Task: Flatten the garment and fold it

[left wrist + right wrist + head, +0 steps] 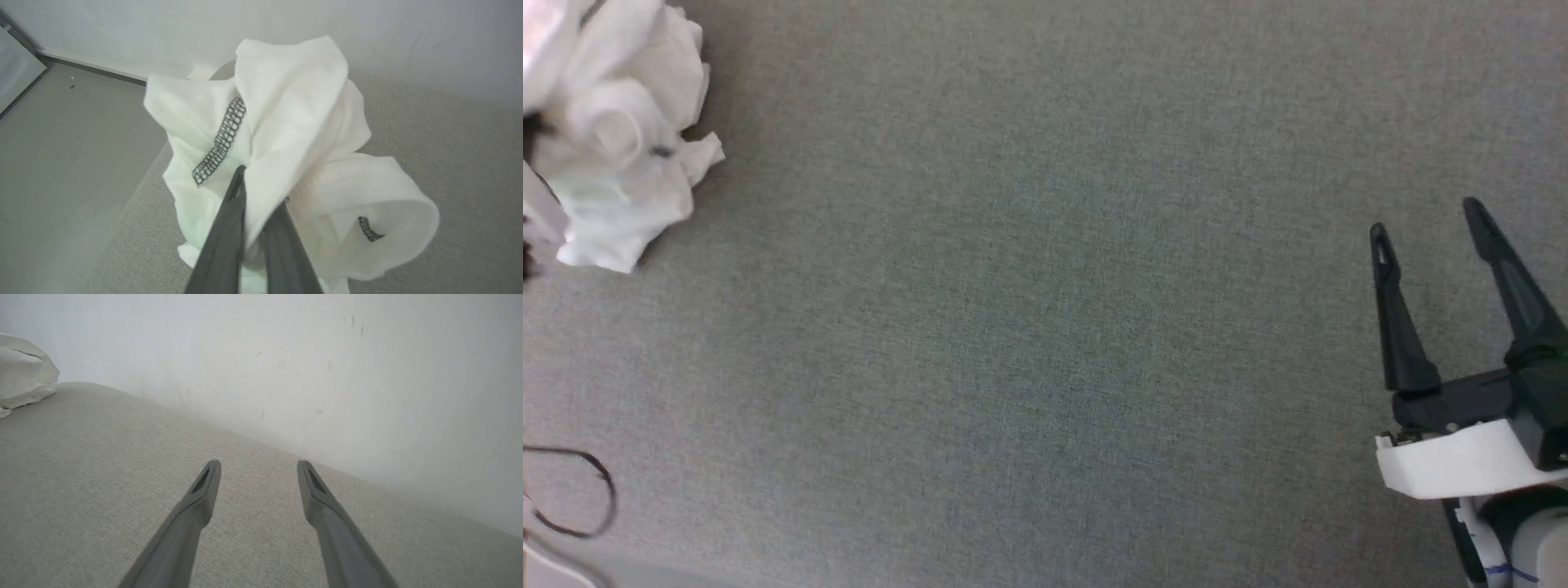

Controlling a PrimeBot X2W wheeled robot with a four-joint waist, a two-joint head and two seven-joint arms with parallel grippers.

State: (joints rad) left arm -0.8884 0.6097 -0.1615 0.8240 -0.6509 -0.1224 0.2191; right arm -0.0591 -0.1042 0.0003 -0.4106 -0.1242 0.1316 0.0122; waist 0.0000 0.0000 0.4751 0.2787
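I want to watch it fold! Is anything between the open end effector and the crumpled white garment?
Nothing visible. Just bare grey fabric surface lies between the right end effector and the white garment. The left end effector is shut on the garment.

- The left gripper [261, 188] has its two dark fingers [222, 245] pressed nearly together, with only a thin gap between them.
- A fold of the garment [294, 102] is pinched between these fingers; the cloth covers one tip.
- In its own wrist view, the left fingers rise from the bottom edge and lean in towards each other.
- The right gripper [1425, 219] is at the lower right of the head view, its jaws spread wide and nothing between them.
- Its fingers [1396, 318] point up and lean slightly left.
- Behind them are a black base, a white wrist housing [1462, 461] and a pale forearm [1535, 547].
- In the right wrist view, the right gripper [258, 465] shows both tips well apart.
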